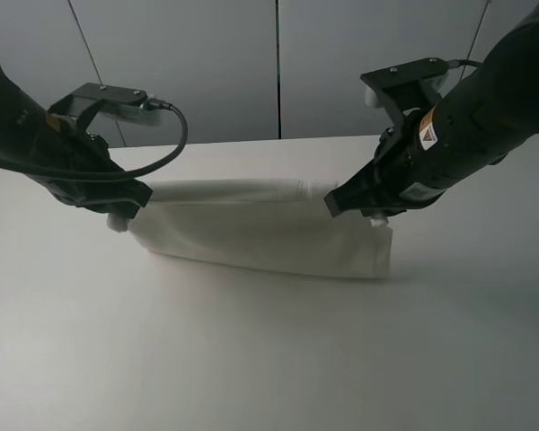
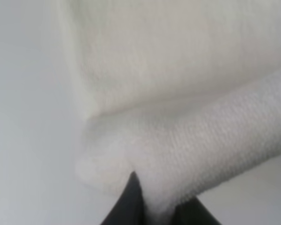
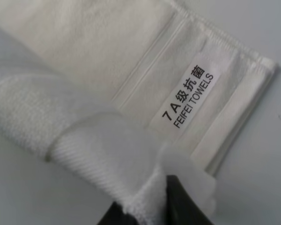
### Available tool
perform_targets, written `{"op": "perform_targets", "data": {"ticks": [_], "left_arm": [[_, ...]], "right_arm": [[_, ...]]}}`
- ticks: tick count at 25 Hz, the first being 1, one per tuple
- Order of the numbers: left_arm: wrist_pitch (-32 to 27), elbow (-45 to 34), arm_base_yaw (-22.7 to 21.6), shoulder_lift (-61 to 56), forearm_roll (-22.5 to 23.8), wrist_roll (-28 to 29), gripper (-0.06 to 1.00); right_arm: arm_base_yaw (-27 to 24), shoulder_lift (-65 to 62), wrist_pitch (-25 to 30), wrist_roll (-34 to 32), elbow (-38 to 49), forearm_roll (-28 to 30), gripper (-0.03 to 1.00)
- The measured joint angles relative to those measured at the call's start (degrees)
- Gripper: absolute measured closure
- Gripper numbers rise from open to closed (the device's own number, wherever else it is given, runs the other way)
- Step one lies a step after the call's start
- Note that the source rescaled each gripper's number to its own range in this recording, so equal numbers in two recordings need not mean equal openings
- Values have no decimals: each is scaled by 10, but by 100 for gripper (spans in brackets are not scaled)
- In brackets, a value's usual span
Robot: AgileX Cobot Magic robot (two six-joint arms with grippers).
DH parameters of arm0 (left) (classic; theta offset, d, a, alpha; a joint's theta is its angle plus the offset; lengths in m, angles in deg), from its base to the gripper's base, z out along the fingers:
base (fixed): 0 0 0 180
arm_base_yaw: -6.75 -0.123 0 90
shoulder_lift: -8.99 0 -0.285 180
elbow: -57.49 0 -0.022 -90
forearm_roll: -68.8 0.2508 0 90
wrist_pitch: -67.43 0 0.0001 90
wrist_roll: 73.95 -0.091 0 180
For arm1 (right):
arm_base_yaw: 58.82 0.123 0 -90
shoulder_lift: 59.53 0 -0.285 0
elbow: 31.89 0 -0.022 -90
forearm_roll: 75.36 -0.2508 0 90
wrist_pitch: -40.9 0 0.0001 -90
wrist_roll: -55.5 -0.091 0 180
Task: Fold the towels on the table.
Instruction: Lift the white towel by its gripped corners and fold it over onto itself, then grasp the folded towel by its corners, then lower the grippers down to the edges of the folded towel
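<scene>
Both pairs of jaws are shut on cloth: the left gripper (image 1: 124, 215) pinches one end of a bunched long edge of the towel (image 1: 260, 238), and the right gripper (image 1: 359, 205) pinches the other end, just beside the label (image 3: 189, 96). That edge is stretched between them, raised a little, while the rest of the towel lies below it on the table (image 1: 251, 368), near the far side and about midway between the arms. I judge that a lengthwise fold is in hand but not finished: the held edge has not yet been laid down on the layer under it, so what remains is setting it down square, letting go, and probably a further fold across the short way. The towel's long axis runs side to side across the high view, roughly along the table's far edge, its right-arm end sitting slightly nearer the camera. The label and the border band (image 3: 150, 65) are at that end.
</scene>
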Motion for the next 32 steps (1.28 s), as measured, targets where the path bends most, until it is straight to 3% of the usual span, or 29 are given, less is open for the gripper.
{"op": "perform_targets", "data": {"ticks": [5,8,13,15,16,17,20,21,24,32], "left_arm": [[30,1,-1,0,2,1,85],[51,1,-2,0,13,1,73],[84,1,-5,0,34,1,55],[89,1,-7,0,40,2,41],[94,1,-10,0,44,3,34],[97,1,-12,0,47,5,26],[110,1,-24,0,48,21,12],[112,1,-31,0,49,25,11],[114,1,-46,0,51,31,10],[106,1,-52,0,51,33,9]], "right_arm": [[0,37,-18,-27,0,35,97],[0,58,-34,-62,0,72,97],[0,86,-39,-174,0,182,97],[0,88,-43,-214,0,212,94],[0,88,-46,-235,0,226,88],[0,88,-53,-252,0,240,75],[0,88,-60,-314,0,260,15],[0,88,-60,-327,0,265,5],[0,88,-56,-344,0,271,-2],[0,88,-49,-355,0,267,-3]]}}
